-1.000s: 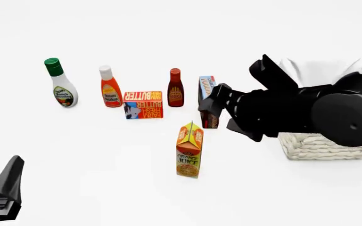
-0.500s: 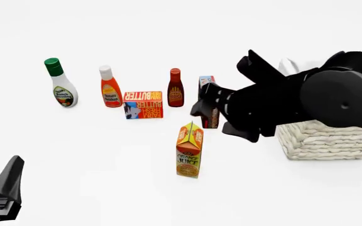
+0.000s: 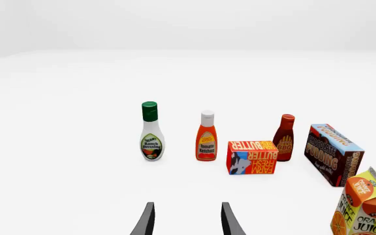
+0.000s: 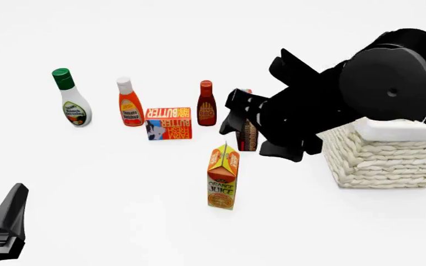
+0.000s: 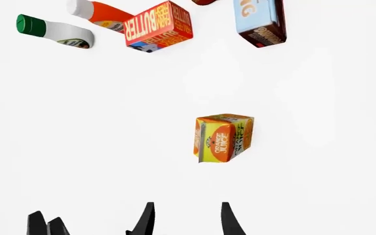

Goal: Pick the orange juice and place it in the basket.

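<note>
The orange juice (image 4: pixel 223 177) carton stands upright in the middle of the table, alone; it also shows as the orange juice (image 5: pixel 223 138) and, cut by the frame edge, the orange juice (image 3: pixel 365 211). The wicker basket (image 4: pixel 387 158) with its white liner sits to the carton's right. My right gripper (image 4: pixel 234 119) hovers above and behind the carton, pointing down, open, its fingers (image 5: pixel 147 220) apart with nothing between them. My left gripper (image 4: pixel 6 219) rests at the near left corner, open and empty, its fingers (image 3: pixel 147 223) apart.
Behind the carton stands a row: ranch dressing bottle (image 4: pixel 72 105), ketchup bottle (image 4: pixel 130 105), butter box (image 4: pixel 168 123), BBQ sauce bottle (image 4: pixel 207 105) and a chocolate pudding box (image 4: pixel 247 136) partly hidden by the right arm. The right arm's bulk hangs over the basket.
The right arm has risen and swung left, uncovering the basket's front wall; its gripper has moved left, nearer above the carton. The left arm and the carton have not moved.
</note>
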Controlling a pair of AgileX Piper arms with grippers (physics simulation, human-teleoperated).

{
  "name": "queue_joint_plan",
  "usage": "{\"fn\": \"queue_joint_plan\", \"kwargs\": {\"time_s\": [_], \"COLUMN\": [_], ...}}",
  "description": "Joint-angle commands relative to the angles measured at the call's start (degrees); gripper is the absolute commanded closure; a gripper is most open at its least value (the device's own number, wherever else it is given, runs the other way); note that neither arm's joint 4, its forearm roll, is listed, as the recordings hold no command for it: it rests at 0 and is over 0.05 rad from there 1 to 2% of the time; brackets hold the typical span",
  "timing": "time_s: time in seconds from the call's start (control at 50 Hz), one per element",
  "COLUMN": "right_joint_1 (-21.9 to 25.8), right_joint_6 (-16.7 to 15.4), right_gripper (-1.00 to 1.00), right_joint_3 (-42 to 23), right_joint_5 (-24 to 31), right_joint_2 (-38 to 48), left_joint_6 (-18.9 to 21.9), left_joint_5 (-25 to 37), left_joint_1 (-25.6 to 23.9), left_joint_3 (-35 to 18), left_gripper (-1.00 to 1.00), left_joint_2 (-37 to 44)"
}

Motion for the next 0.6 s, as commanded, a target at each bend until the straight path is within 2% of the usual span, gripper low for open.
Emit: {"fn": "queue_joint_plan", "kwargs": {"time_s": [0.02,0.16,0.18,0.4,0.46,0.48,0.6], "right_joint_1": [-0.4,0.1,-0.7,0.0,-0.4,0.5,-0.1], "right_joint_6": [-0.8,-0.7,-1.6,-0.9,-1.8,-0.8,-1.7], "right_gripper": [-1.00,-1.00,-1.00,-1.00,-1.00,-1.00,-1.00], "right_joint_3": [-6.9,-12.5,-14.8,-18.0,-20.3,-19.8,-22.7], "right_joint_5": [6.2,10.5,12.3,14.7,16.2,15.8,18.2], "right_joint_2": [4.5,7.9,9.3,12.5,14.3,14.1,16.8], "left_joint_6": [0.0,0.0,0.0,0.0,0.0,0.0,0.0], "left_joint_5": [-0.1,-0.1,-0.1,-0.1,-0.1,-0.1,-0.1], "left_joint_1": [-0.2,-0.2,-0.2,-0.2,-0.2,-0.2,-0.2], "left_joint_3": [0.1,0.1,0.1,0.1,0.1,0.1,0.1], "left_gripper": [-1.00,-1.00,-1.00,-1.00,-1.00,-1.00,-1.00], "left_joint_2": [0.0,0.0,0.0,0.0,0.0,0.0,0.0]}}
